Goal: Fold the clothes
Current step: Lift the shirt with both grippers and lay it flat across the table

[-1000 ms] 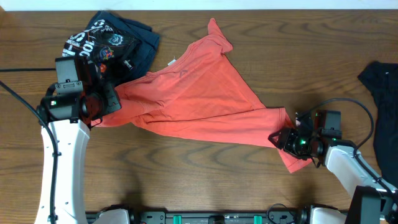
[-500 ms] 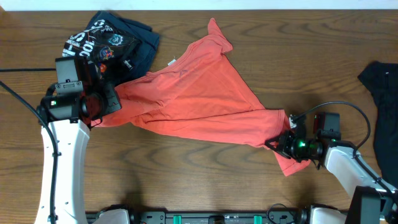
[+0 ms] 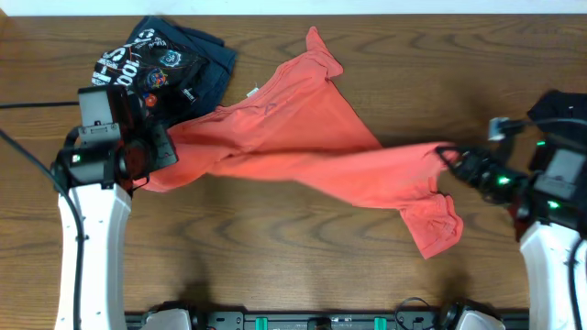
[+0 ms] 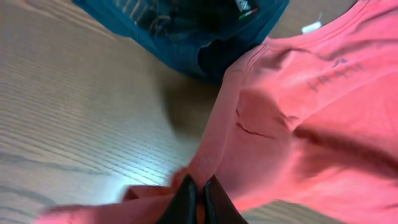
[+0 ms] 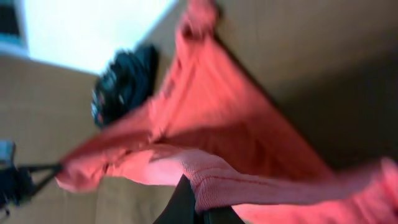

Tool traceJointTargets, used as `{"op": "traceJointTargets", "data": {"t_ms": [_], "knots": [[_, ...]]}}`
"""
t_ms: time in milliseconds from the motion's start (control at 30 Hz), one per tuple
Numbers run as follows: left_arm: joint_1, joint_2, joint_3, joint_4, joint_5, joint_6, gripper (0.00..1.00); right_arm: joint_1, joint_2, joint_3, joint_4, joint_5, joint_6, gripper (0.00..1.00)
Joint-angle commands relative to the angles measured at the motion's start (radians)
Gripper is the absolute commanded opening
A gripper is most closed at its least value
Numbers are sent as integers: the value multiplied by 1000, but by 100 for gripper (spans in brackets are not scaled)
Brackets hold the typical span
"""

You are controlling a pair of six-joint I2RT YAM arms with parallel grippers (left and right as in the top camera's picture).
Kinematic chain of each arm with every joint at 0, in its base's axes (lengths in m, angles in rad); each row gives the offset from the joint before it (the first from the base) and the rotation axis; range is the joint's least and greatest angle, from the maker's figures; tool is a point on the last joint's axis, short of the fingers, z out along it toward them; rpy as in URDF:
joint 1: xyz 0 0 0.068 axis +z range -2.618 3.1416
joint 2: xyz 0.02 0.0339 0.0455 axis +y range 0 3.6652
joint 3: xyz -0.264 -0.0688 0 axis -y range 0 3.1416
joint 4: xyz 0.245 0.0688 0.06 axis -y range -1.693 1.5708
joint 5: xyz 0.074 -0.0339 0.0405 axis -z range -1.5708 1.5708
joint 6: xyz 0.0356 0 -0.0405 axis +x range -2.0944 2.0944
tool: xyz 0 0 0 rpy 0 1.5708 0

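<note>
A coral-red shirt [image 3: 303,151] is stretched across the wooden table between both arms. My left gripper [image 3: 158,151] is shut on its left edge; in the left wrist view the black fingers [image 4: 198,198] pinch a fold of the red cloth [image 4: 298,112]. My right gripper [image 3: 456,160] is shut on a ribbed hem of the shirt, raised above the table at the right; the right wrist view shows the fingers [image 5: 198,208] under that hem [image 5: 249,186]. A loose sleeve [image 3: 433,225] hangs below.
A dark blue printed garment [image 3: 170,64] lies folded at the back left, partly under the shirt, and shows in the left wrist view [image 4: 186,31]. A black garment [image 3: 564,119] lies at the right edge. The bare wood table [image 3: 275,257] is in front.
My right gripper has lifted and pulled the shirt's hem to the right, leaving the cloth sagging between the grippers and letting the sleeve drop below. The left gripper has stayed put.
</note>
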Motion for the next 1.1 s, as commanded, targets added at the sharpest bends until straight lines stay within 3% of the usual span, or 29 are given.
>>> {"op": "traceJointTargets", "data": {"t_ms": [0,133,367,767,900,1067], "knots": [[4,-70,10,-3,23,29,6,-34,-45,74,-3,-31,43,1],[2,-158,39,-3,131,77,6,-42,-76,180,-76,36,96,1],[-11,-317,203,-35,220,77,6,-42,-84,461,-350,192,157,1],[-101,-375,743,-138,226,122,6,-69,-80,1077,-732,625,58,1],[-101,-375,864,-137,223,125,6,-76,-80,1199,-792,706,47,1],[-101,-364,882,-140,222,124,6,-76,-77,1235,-821,740,40,1]]}}
